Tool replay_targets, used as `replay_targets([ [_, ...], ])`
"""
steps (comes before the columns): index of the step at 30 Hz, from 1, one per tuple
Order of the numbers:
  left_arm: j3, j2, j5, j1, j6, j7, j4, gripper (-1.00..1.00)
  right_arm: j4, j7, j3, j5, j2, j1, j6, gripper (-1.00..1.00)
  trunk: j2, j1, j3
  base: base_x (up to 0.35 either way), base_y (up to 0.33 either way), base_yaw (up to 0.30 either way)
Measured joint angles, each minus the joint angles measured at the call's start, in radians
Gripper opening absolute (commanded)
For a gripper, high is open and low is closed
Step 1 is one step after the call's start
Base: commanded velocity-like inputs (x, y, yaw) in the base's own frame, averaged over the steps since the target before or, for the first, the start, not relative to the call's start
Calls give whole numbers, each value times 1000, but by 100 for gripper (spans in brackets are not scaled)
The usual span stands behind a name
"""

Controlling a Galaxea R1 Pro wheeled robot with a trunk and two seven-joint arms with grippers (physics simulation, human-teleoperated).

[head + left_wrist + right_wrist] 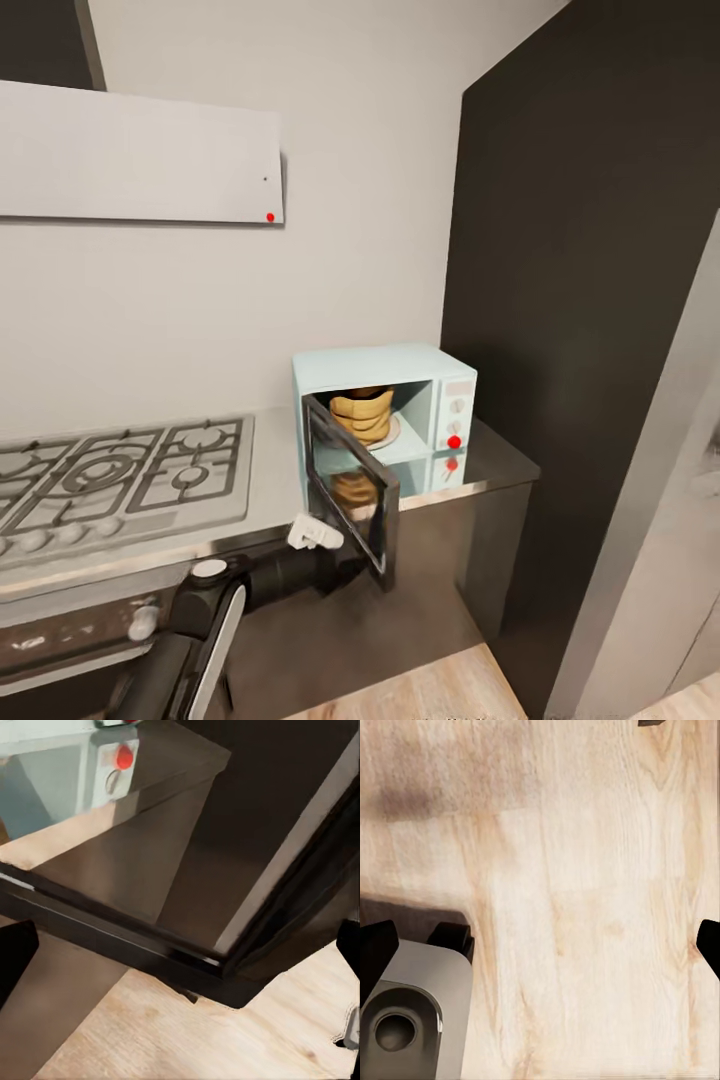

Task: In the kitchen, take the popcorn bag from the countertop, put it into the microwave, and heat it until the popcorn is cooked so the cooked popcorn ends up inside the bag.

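Note:
The pale mint-blue microwave stands on the grey countertop with its dark glass door swung open toward me. Inside, on the turntable, the tan popcorn bag stands upright, and its reflection shows in the door glass. My left arm reaches up from below to the door's lower outer edge. In the left wrist view the left gripper is open, its fingertips wide apart with the door's lower corner close between them; the microwave's red knob shows beyond. The right gripper is open over the wooden floor, holding nothing.
A steel gas hob lies left of the microwave, with an oven front below and a white range hood above. A tall dark cabinet rises right of the counter. The robot's grey base shows on the floor.

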Motion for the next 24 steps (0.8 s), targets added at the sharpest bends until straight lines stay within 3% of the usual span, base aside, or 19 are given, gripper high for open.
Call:
replay_targets([
  [2,0,-10,1,0,-1,48,0,100,0,0,0,0,0,0,0,100,0,0,0,0,0,-240],
  [7,0,-14,-1,0,-2,81,0,100,0,0,0,0,-1,0,0,100,0,0,0,0,0,-240],
  [11,-1,-28,-1,0,-2,204,0,100,0,0,0,0,1,0,0,100,0,0,0,0,0,-242],
  [16,-4,-41,-1,0,-2,230,0,100,0,0,0,-1,1,0,0,100,0,0,0,0,0,-223],
  [22,-5,-43,3,0,1,237,0,100,0,-2,0,0,-1,0,1,100,0,0,0,0,0,-29],
  [23,-4,-43,0,0,1,270,0,100,0,-2,0,0,-1,0,1,100,0,0,0,0,0,-1],
  [24,-6,-45,0,0,1,346,0,100,0,-2,0,0,-1,0,0,100,0,0,0,0,0,0],
])
